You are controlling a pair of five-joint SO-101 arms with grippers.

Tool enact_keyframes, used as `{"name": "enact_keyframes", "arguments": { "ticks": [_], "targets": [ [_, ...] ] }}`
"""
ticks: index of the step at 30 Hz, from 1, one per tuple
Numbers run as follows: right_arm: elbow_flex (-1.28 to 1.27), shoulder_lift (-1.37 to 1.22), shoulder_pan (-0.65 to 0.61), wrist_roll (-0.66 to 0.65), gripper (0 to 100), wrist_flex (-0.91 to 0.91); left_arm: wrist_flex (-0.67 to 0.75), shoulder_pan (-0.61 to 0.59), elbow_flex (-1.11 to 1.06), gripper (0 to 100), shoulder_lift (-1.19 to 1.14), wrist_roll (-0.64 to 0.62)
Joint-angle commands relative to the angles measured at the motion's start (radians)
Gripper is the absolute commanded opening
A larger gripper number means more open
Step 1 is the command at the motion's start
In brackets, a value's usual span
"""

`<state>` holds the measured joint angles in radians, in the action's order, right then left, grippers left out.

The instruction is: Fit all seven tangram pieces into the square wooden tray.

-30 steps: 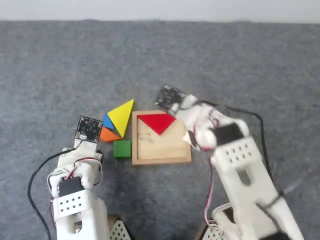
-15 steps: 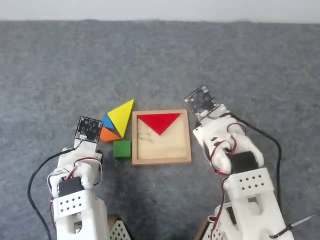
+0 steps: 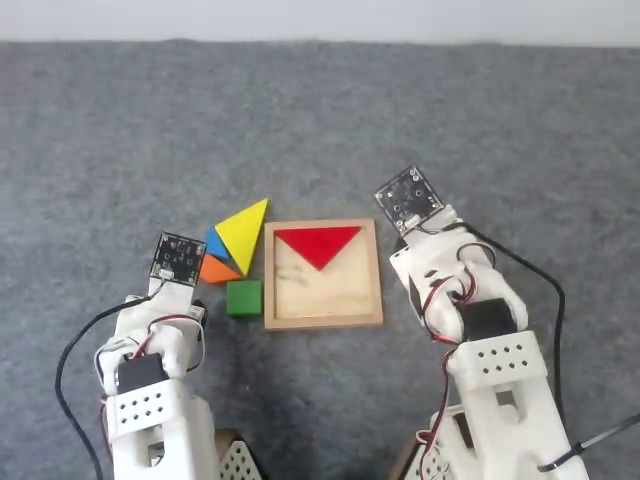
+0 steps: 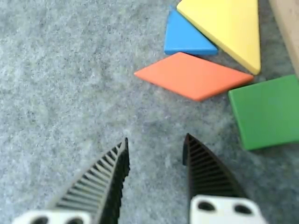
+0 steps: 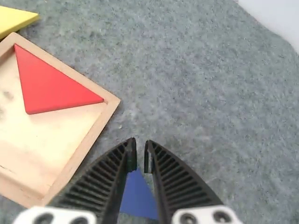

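Note:
The square wooden tray [image 3: 322,312] holds a red triangle [image 3: 318,245] along its far side, also seen as the red triangle [image 5: 49,86] in the tray [image 5: 100,128]. Left of the tray lie a yellow triangle [image 3: 245,232], a small blue triangle [image 3: 214,243], an orange parallelogram [image 3: 217,268] and a green square [image 3: 243,298]. My left gripper [image 4: 154,149] is open over bare cloth, just short of the orange parallelogram [image 4: 194,76] and green square [image 4: 266,112]. My right gripper [image 5: 140,151] is shut beside the tray's right edge. A dark blue triangle [image 5: 137,198] shows through the slit between its fingers; I cannot tell whether it is gripped.
Grey cloth covers the table. The left arm [image 3: 150,350] stands at the near left and the right arm [image 3: 470,310] close to the tray's right side. Open cloth stretches beyond the tray and to the far right.
The right arm swung from over the tray's far right corner out to the tray's right side, then settled. The left arm and all pieces stayed put.

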<state>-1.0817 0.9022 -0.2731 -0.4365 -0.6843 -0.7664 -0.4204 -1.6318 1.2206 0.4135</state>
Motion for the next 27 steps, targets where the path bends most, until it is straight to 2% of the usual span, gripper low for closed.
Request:
{"name": "enact_keyframes", "arguments": {
  "ticks": [1, 27],
  "targets": [
    [0.011, 0.001, -0.004, 0.014, 4.1, 0.022, 0.029, 0.000, 0.013, 18, 0.023, 0.011],
    [0.006, -0.008, -0.002, 0.012, 4.3, 0.042, 0.029, 0.000, 0.013, 18, 0.023, 0.011]
  ]
}}
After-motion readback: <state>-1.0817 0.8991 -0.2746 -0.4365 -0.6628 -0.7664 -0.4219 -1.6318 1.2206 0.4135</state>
